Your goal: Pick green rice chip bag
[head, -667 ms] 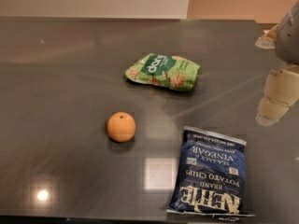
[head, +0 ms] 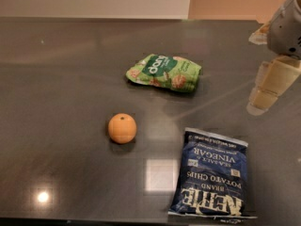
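The green rice chip bag (head: pixel 164 72) is small and light green, with a dark green patch bearing white letters. It lies flat on the dark table (head: pixel 70 79), a little behind the middle. My gripper (head: pixel 269 84) hangs above the table at the right edge of the view. It is to the right of the bag, well apart from it, and holds nothing that I can see.
An orange (head: pixel 122 128) sits on the table in front of and to the left of the green bag. A larger dark blue potato chip bag (head: pixel 211 175) lies near the front edge, below the gripper. A pale wall runs behind the table.
My gripper has shifted slightly left. The bags and the orange have not moved.
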